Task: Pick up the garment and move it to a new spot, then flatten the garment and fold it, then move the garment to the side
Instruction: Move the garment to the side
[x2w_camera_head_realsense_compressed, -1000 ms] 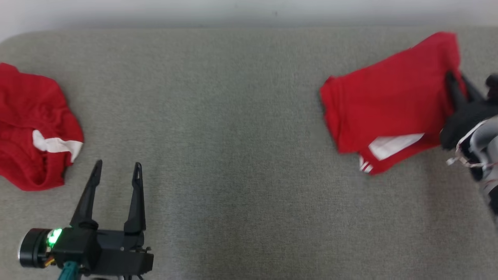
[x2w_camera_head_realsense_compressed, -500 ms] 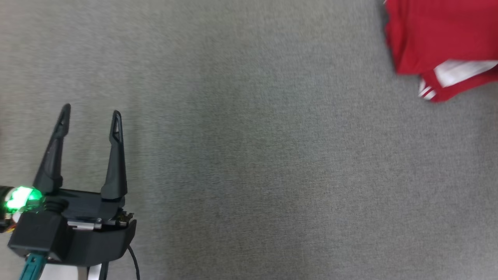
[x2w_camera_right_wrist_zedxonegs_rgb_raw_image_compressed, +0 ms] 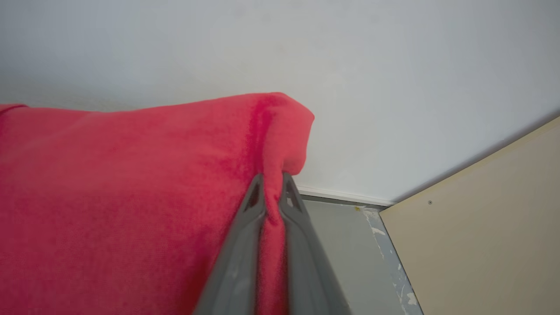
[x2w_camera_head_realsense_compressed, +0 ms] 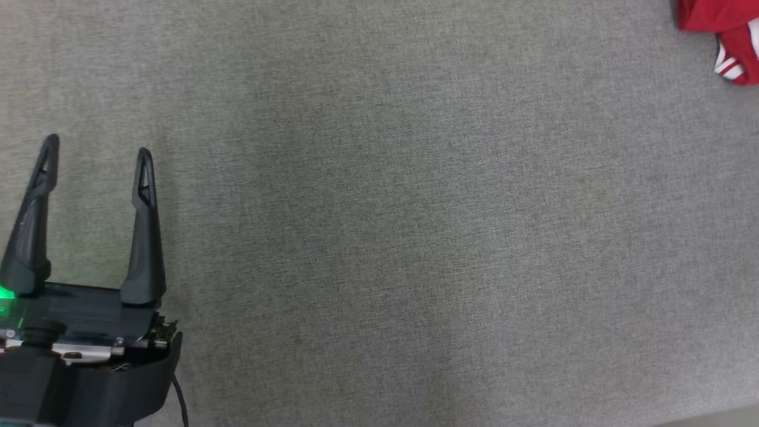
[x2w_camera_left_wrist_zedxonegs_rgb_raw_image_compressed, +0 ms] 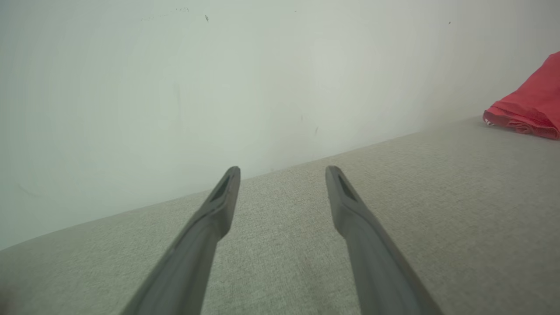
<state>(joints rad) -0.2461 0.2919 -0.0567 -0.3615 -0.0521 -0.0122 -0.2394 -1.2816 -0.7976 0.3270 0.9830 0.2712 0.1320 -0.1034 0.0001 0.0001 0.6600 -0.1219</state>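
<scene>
The desk (x2w_camera_head_realsense_compressed: 379,237) is covered from edge to edge in a grey-green woven cloth that lies flat and smooth. Its far side runs along a pale wall (x2w_camera_left_wrist_zedxonegs_rgb_raw_image_compressed: 218,78). Over at the right end a red garment (x2w_camera_head_realsense_compressed: 708,15) with white stripes (x2w_camera_head_realsense_compressed: 726,66) rests on the cloth, its near edge bunched into a low, folded roll

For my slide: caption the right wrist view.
Right gripper pinching a fold of the red garment before a pale wall.
</scene>
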